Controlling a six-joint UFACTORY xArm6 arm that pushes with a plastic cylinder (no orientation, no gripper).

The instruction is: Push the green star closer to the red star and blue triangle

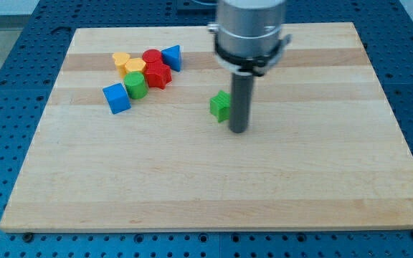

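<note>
The green star (221, 105) lies near the middle of the wooden board (214, 179). My tip (239, 131) is just to its right and slightly lower, close to it or touching it. The red star (158, 75) sits in a cluster at the view's upper left, with the blue triangle (172, 56) at its upper right. The green star is well apart from that cluster, to its right and lower.
The cluster also holds a red cylinder (151, 57), a yellow heart (121, 60), a yellow hexagon (135, 68), a green cylinder (135, 85) and a blue cube (116, 97). The arm's grey body (251, 29) hangs over the board's upper middle.
</note>
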